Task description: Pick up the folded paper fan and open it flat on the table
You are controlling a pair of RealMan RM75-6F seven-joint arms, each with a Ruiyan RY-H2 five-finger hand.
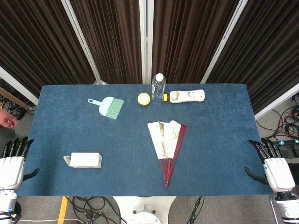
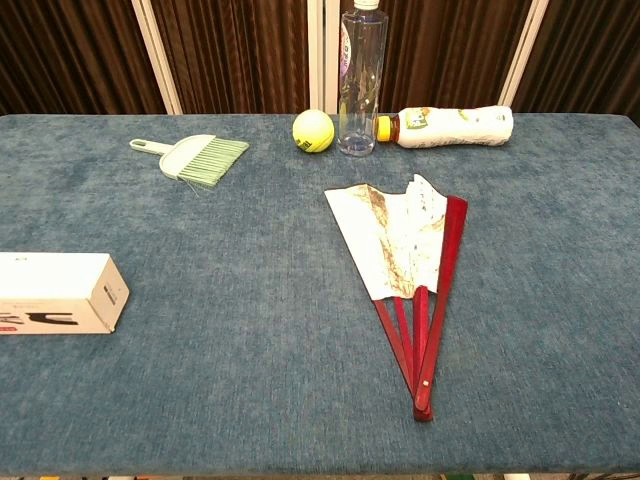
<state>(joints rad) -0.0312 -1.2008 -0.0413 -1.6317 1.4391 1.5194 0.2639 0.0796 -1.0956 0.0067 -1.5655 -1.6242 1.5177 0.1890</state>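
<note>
A paper fan (image 1: 167, 142) (image 2: 404, 247) with dark red ribs lies on the blue table, right of centre. It is spread partway, its white printed paper fanned toward the far side and its pivot near the front edge. My left hand (image 1: 13, 163) hangs off the table's left front corner, fingers apart and holding nothing. My right hand (image 1: 272, 165) hangs off the right front corner, likewise with fingers apart and nothing in it. Neither hand touches the fan, and neither shows in the chest view.
A white box (image 1: 85, 160) (image 2: 55, 292) lies at the front left. At the back are a green hand brush (image 1: 108, 106) (image 2: 195, 157), a yellow ball (image 1: 144, 98) (image 2: 313, 130), an upright clear bottle (image 1: 158, 89) (image 2: 361, 80) and a lying white bottle (image 1: 187, 96) (image 2: 450, 127).
</note>
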